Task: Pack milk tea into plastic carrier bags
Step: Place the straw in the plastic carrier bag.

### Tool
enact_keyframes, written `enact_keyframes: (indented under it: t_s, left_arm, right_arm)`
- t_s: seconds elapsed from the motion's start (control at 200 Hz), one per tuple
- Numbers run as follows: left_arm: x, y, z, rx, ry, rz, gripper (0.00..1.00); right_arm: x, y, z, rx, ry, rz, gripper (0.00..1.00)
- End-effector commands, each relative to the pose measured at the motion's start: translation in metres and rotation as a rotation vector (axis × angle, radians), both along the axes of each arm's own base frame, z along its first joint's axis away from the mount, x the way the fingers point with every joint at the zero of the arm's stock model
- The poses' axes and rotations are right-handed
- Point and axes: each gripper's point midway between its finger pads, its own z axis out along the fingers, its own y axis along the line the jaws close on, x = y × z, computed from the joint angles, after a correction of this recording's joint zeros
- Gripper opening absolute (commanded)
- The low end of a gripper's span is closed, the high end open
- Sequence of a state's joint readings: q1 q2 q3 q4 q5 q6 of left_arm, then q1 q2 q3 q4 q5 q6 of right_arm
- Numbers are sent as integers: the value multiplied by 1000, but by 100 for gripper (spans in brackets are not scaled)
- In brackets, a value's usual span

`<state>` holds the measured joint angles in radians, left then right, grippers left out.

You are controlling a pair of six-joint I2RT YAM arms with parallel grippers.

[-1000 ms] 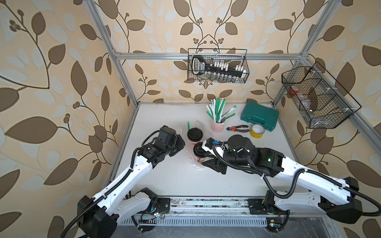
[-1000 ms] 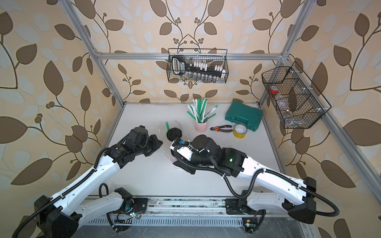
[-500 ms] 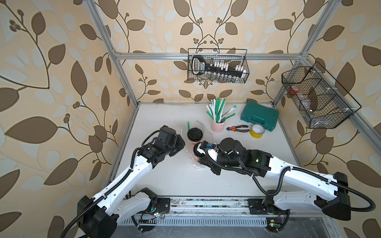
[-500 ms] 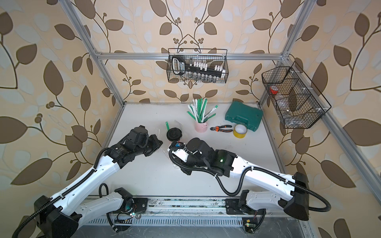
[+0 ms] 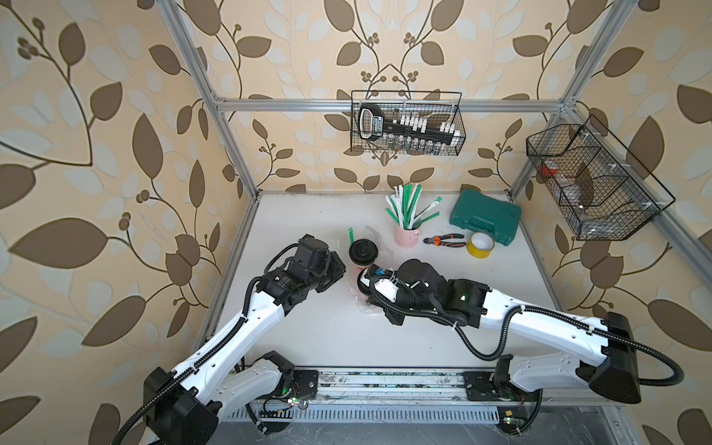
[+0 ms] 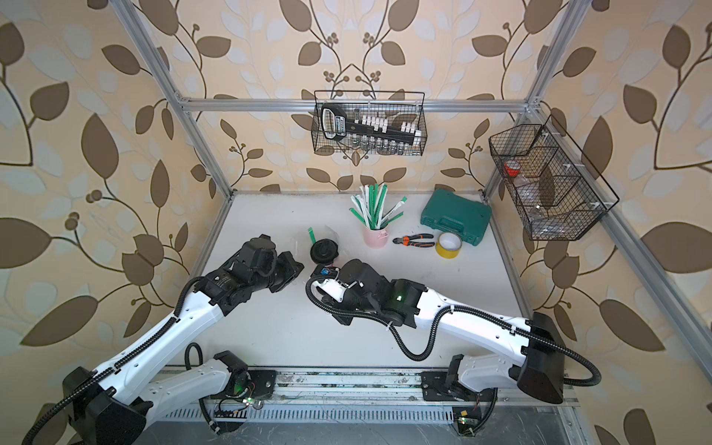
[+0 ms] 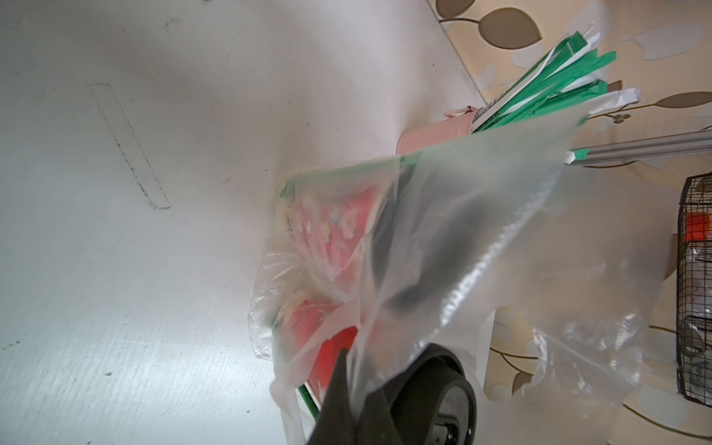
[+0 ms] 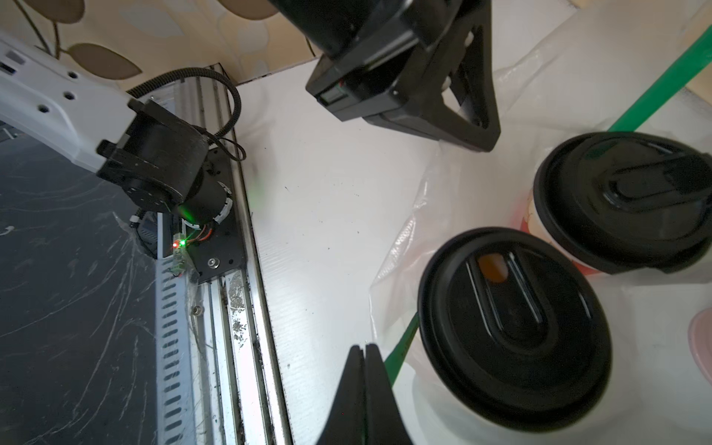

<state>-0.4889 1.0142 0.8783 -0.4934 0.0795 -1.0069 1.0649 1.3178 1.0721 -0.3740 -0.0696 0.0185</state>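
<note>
Print on straw wrappers [image 7: 539,92] too blurred to read. Two red cups [image 8: 512,323], pale pattern, black lids, stand in clear bag [image 7: 481,231] on bench [image 8: 327,192]. My left pincer [image 7: 348,362] pinches bag film; right pincer [image 8: 362,350] closed, hold unclear.

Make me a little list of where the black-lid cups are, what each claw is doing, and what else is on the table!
cups: first red cup beside second red cup, both upright, black lids on
bag: clear plastic bag, film draped around the cups
left claw: left gripper shut on the bag's film, holding it up
right claw: right gripper shut by the bag's edge; any film pinched, cannot tell
also there: pink cup of straws, green case, pliers, yellow tape, at the back of the table
</note>
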Motion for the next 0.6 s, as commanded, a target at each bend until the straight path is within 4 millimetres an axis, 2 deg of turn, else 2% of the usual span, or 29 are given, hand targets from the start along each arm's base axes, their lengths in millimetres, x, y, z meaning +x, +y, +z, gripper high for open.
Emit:
enact_keyframes:
  t_s: [0.0,0.115,0.195,0.43,0.505,0.56,0.6]
  left_arm:
    - [2,0,17,-44,-35,4,0]
    - [2,-1,18,-49,-34,2,0]
    - [2,-2,16,-51,-31,1,0]
    - [4,-5,14,-57,-22,-8,0]
    - [4,-5,13,-55,-20,-7,0]
    - [4,-5,13,-56,-20,-6,0]
    - [4,-5,13,-55,-19,-6,0]
  right_arm:
    - [7,1,3,-31,-13,-31,4]
    - [7,2,-7,-64,11,-30,4]
    - [5,3,-6,-64,18,-22,4]
    - [8,9,25,-12,17,-31,6]
    - [8,10,25,-14,14,-31,15]
    - [9,10,27,-16,9,-33,16]
    - [9,9,30,-11,4,-32,21]
